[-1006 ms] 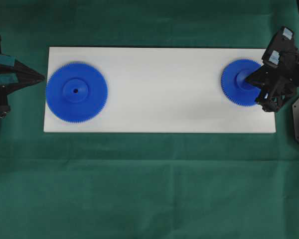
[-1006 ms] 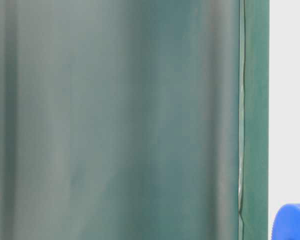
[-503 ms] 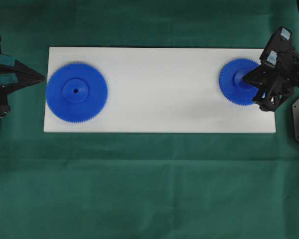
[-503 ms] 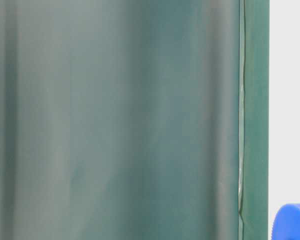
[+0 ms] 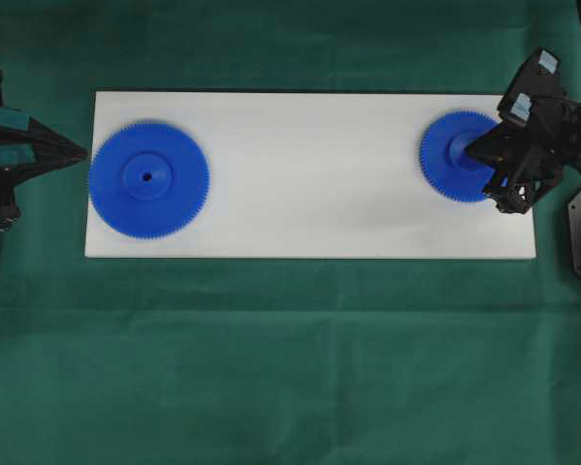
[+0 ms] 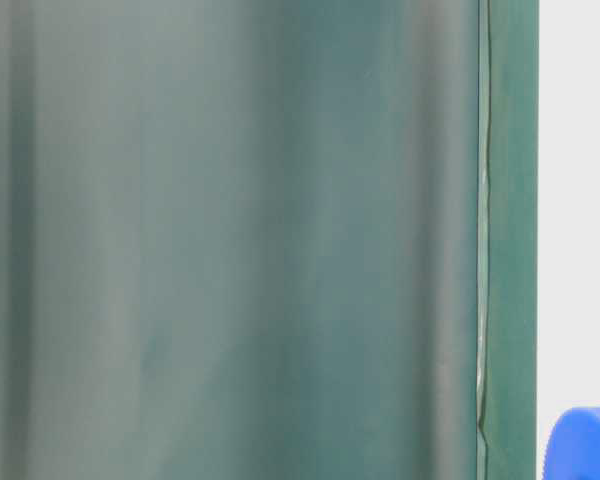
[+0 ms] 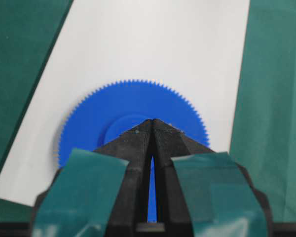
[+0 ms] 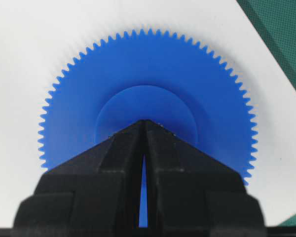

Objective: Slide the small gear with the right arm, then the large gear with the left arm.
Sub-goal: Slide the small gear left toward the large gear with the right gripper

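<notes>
The right claw (image 5: 472, 150), tips pinched together, presses the small gear (image 5: 455, 157) hub, with open board lying leftward.

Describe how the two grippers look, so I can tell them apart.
The left gripper has black fingers tapering to a point, with teal tape patches on both. The right gripper has the same pointed shape but is plain black; from overhead its arm carries small pale-blue tags.
</notes>
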Robot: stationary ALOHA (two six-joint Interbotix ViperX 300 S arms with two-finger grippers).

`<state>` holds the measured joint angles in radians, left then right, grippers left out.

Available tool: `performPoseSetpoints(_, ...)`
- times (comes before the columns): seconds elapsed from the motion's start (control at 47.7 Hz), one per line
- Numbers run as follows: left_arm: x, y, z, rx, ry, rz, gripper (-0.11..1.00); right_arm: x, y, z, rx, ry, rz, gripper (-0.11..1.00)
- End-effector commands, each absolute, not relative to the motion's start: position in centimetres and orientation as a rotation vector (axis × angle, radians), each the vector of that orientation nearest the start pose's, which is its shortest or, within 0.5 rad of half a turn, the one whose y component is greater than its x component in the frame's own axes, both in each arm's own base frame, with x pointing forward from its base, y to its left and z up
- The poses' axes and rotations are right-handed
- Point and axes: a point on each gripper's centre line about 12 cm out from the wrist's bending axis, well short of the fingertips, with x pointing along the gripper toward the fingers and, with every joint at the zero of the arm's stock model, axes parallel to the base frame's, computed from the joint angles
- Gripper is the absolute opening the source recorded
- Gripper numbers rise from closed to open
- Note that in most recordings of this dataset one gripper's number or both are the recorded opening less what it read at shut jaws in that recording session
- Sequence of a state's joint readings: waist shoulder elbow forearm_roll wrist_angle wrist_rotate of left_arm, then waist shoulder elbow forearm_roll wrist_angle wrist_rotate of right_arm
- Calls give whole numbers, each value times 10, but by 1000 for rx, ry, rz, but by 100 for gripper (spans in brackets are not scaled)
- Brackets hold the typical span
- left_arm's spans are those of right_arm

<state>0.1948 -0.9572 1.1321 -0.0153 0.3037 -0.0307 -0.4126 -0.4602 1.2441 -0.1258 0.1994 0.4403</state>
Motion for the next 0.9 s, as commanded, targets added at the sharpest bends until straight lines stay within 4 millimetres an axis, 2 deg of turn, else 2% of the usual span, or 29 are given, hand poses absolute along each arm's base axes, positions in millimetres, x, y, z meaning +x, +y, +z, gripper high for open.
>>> performPoseSetpoints(0.0,189,36,245,-90,462,194,0,183,-83,108,483,922,-557,50)
performPoseSetpoints(0.168,189,36,245,-91,464,194,0,196,-85,106,475,917,-537,50)
performPoseSetpoints(0.377,188,36,245,-90,462,194,0,233,-91,104,452,903,-493,50)
performPoseSetpoints(0.545,188,36,244,-91,464,194,0,275,-100,99,428,917,-467,50)
performPoseSetpoints(0.713,188,35,242,-90,470,189,0,330,-105,93,346,922,-404,50)
performPoseSetpoints(0.881,187,32,240,-87,472,176,0,375,-109,92,299,892,-365,50)
